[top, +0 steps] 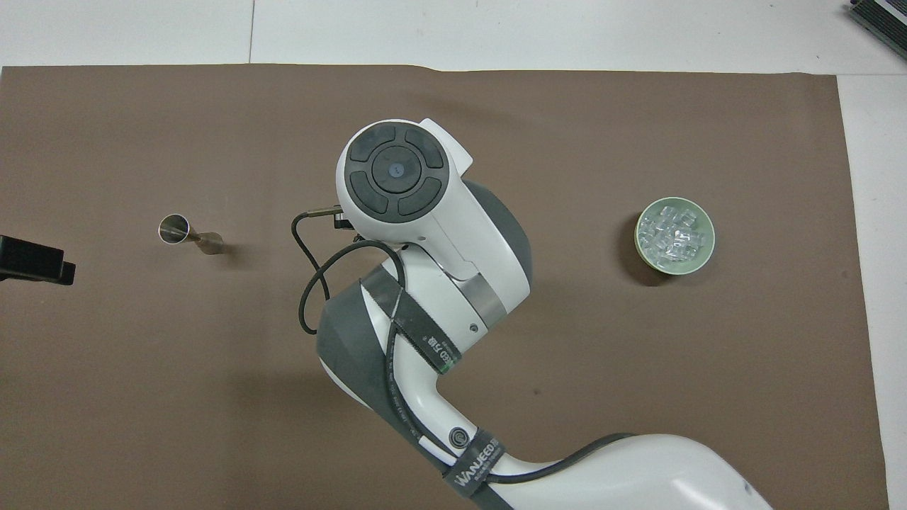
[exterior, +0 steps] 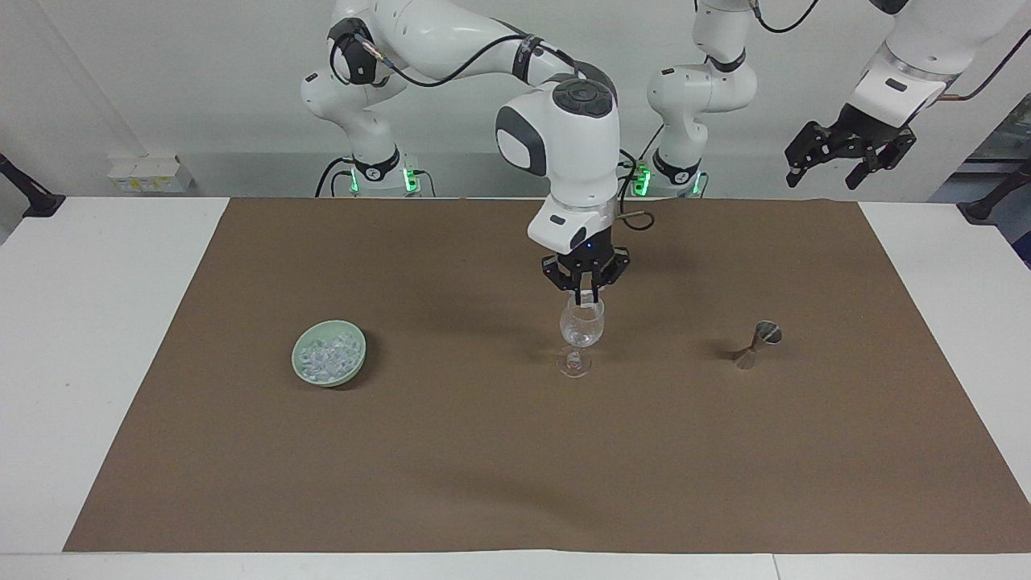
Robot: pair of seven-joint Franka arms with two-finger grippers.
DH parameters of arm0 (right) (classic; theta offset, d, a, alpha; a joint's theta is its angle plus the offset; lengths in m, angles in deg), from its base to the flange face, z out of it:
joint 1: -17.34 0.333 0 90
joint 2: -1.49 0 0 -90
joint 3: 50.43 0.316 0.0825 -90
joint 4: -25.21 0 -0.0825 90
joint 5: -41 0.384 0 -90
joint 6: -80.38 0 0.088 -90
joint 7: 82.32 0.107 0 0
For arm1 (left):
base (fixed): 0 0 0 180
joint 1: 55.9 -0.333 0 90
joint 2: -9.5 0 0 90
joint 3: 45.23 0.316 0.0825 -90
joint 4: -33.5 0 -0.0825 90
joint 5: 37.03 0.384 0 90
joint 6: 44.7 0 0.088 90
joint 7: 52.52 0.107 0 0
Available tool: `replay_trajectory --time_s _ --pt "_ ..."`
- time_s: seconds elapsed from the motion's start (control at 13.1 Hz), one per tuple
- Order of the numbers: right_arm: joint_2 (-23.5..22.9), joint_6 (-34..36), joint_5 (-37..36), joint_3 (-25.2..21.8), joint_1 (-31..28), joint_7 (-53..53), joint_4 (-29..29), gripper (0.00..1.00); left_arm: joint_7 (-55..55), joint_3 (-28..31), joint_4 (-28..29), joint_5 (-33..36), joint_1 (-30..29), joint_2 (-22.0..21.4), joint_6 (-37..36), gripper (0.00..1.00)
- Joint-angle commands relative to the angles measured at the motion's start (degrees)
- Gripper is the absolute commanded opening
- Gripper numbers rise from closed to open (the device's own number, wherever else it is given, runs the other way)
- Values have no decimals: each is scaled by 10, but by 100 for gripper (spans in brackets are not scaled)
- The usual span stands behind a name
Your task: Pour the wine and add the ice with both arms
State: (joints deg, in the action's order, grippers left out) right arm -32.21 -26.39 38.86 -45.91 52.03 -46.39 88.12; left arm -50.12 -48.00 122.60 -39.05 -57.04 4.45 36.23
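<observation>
Reading the facing view from 9 o'clock to 3 o'clock, the ice (exterior: pixel 326 354) lay heaped in a pale green bowl (exterior: pixel 300 366) on the brown mat (exterior: pixel 483 451) covering the tabletop (exterior: pixel 97 322). The cubes were judged light, hard and slick. Each should be pinched across two flat faces with modest force, or it may squirt free.

At 3 o'clock of the bowl stood the stemmed glass (exterior: pixel 581 326), upright. It was judged thin-walled, fragile and easily tipped.

The right claw (exterior: pixel 586 300) pointed down at the glass's mouth with its fingertips slightly apart. Whether a cube sat between them could not be told.

At 3 o'clock of the glass was a metal jigger (exterior: pixel 757 344), standing upright. At its 1 o'clock the left claw (exterior: pixel 826 171) waited, raised, open and empty.
</observation>
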Motion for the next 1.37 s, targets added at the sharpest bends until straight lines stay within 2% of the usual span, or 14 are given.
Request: replay_trajectory --time_s 0.0,0.46,0.69,0.84,1.22,1.3 --pt "-2 0 -11 0 0 7 -3 21 10 -2 2 2 -6 -7 -3 100" --pt "-2 0 -10 0 -1 6 -3 22 10 -2 1 2 -6 -7 -3 100" --pt "-2 -1 -10 0 0 6 -3 28 10 -2 1 2 -6 -7 -3 100" --pt "-2 -1 -10 0 -1 6 -3 37 10 -2 1 2 -6 -7 -3 100" --pt "-2 -1 -10 0 0 6 -3 45 10 -2 2 2 -6 -7 -3 100" --pt "-1 0 -10 0 0 6 -3 52 10 -2 2 2 -6 -7 -3 100"
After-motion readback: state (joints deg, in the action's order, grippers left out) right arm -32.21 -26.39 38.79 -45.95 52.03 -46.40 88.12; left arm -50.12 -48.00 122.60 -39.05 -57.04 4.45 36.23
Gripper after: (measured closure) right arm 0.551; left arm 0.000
